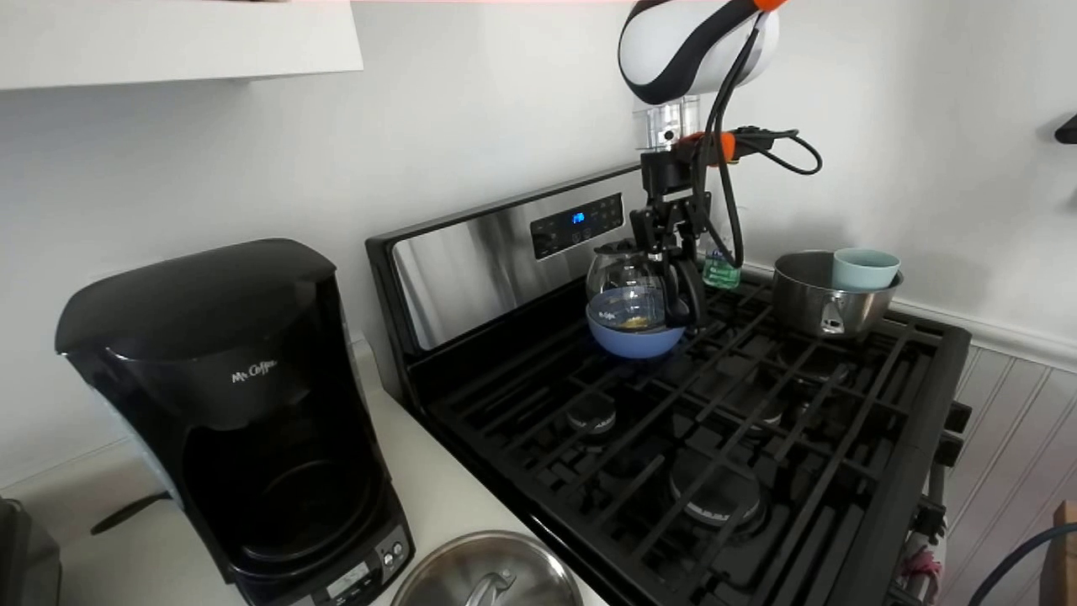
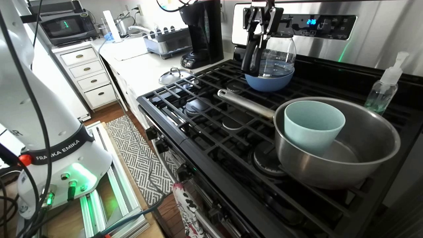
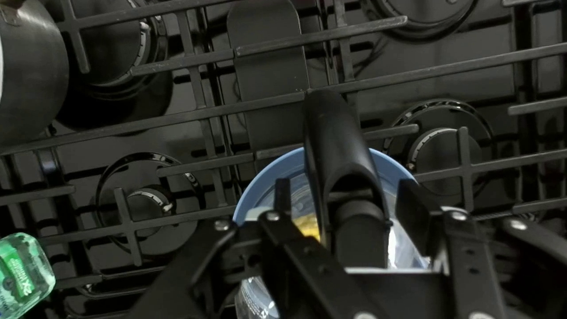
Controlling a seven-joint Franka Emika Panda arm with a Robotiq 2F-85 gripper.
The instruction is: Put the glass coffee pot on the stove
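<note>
Okay, I have my gripper [image 3: 345, 190] with fingers [image 3: 414, 212] apart, astride the black handle [image 3: 340, 148]. The round glass pot [image 2: 279, 54] sits in the blue bowl [image 2: 269, 83] on the black-barred stove [image 1: 656, 446]; behind the bowl, a shiny steel panel [image 1: 475, 273] and pale wall [image 1: 480, 101].

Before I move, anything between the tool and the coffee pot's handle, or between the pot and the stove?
Nothing visible between the tool and the handle. Below, yes: the glass coffee pot sits in the blue bowl, which stands between it and the stove.
</note>
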